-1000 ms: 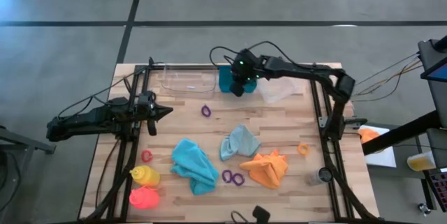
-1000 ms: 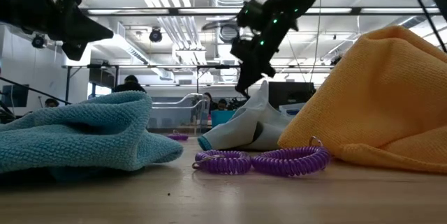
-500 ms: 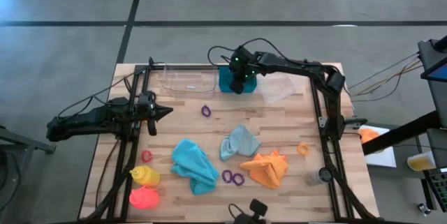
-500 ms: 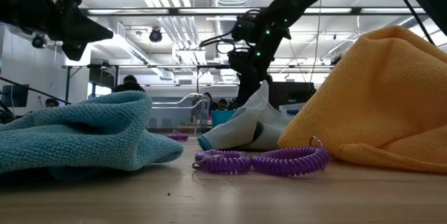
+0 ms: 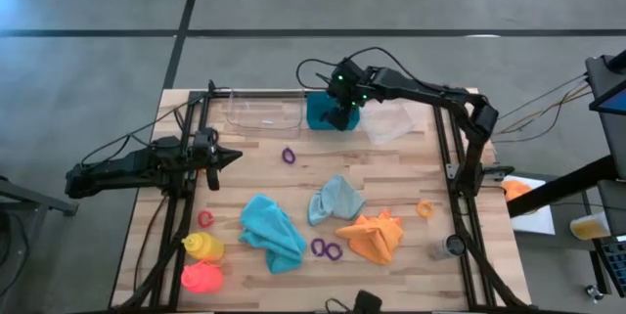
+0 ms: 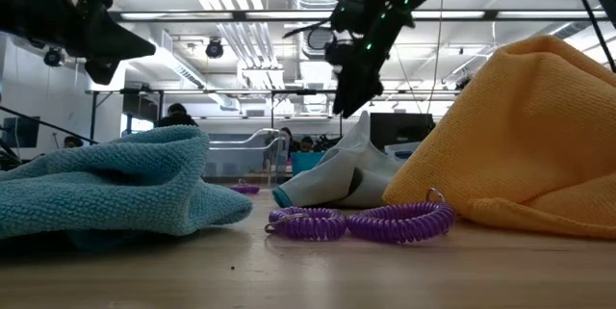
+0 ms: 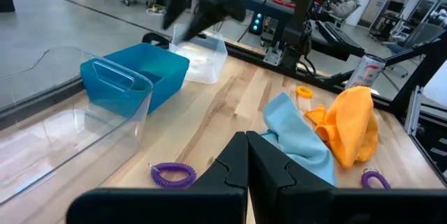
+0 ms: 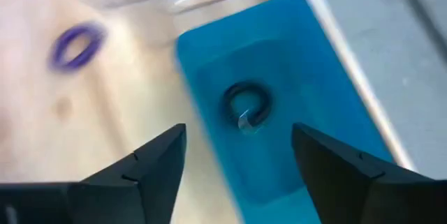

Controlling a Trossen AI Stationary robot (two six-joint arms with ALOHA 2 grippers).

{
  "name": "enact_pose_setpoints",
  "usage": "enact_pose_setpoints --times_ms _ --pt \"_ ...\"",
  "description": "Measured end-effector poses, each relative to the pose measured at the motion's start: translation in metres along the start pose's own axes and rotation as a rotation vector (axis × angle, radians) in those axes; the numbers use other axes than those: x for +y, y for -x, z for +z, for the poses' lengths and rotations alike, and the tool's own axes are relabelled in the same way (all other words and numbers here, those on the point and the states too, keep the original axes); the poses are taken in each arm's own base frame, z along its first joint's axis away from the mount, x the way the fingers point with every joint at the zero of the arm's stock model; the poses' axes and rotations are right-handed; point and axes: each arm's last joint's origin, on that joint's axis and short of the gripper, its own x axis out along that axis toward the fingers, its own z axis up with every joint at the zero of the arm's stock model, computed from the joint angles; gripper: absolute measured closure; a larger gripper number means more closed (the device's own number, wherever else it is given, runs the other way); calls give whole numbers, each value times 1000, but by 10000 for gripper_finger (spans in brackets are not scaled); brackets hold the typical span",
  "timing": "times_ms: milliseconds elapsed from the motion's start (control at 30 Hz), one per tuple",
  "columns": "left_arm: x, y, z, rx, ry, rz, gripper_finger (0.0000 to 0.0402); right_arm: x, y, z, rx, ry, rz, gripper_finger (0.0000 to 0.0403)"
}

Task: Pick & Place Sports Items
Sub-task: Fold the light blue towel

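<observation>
The wooden surface (image 5: 391, 167) carries everything, and the teal bin (image 5: 321, 111) at its far edge makes the handiest landmark. The right gripper (image 5: 339, 118) hangs directly above the bin, its fingers (image 8: 150, 161) spread wide and holding nothing. Down on the bin's floor lies a small dark ring (image 8: 246, 104); its colour is hard to make out from here. A clear tray (image 5: 262, 113) sits just beside the bin on one side and another clear tray (image 5: 391, 123) on the other.

Well away from the bin toward the near edge lie the cloths: the teal cloth (image 5: 272, 231), the orange cloth (image 5: 374, 237) and the pale blue cloth (image 5: 336, 199) between them. Farther still, at the near left corner, stand the pink-red bottle (image 5: 202, 278) and yellow bottle (image 5: 203, 246).

The left gripper (image 5: 231, 156) waits off to the bin's left, fingers pressed together, empty.

A purple ring (image 5: 289, 156) lies near the bin, a pair of purple rings (image 5: 326, 248) between the teal and orange cloths, a red ring (image 5: 205, 219) by the yellow bottle, an orange ring (image 5: 424, 208) right of the cloths.
</observation>
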Motion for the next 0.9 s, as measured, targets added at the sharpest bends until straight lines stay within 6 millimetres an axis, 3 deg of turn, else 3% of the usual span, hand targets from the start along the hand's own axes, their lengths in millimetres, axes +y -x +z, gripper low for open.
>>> enact_pose_setpoints --times_ms 300,467,700,900 --pt "0 0 0 6 -12 -3 401 46 51 -28 210 6 113 120" --pt "-6 -11 7 -30 -193 -102 401 85 73 -39 207 75 160 120" --pt "-21 -53 16 22 -324 -194 401 136 107 -59 131 186 227 120" --pt "-35 -104 24 180 -341 -152 400 169 125 -95 49 250 140 120"
